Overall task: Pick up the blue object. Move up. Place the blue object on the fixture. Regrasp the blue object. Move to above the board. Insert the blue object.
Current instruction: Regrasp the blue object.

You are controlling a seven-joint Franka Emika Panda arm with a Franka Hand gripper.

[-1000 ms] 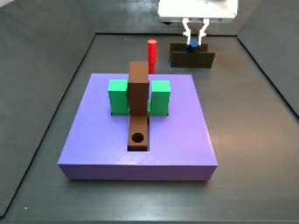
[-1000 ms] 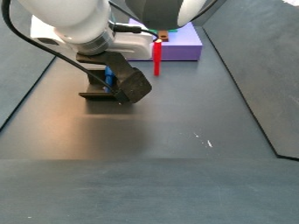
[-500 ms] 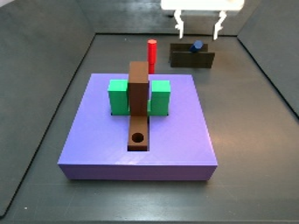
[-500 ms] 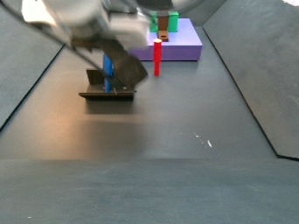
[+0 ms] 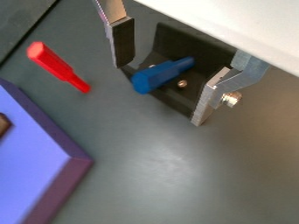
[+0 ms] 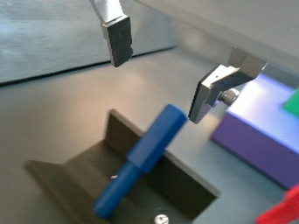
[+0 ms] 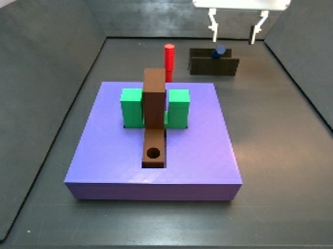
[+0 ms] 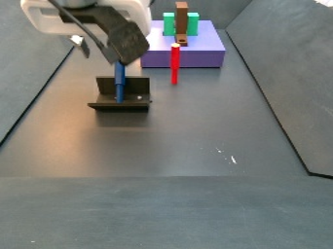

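Since a second ago I have lifted the gripper (image 7: 235,31) off the blue peg (image 6: 142,171), which now leans in the dark fixture (image 5: 184,68), and with its fingers (image 6: 118,39) wide and empty, I think regrasping comes next.

White gripper (image 5: 176,66) body; flat silver fingers (image 5: 214,94), dark pads, one screw.

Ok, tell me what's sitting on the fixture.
The blue peg leans on the fixture, its lower end in the recess. The open gripper hangs above, apart from it.
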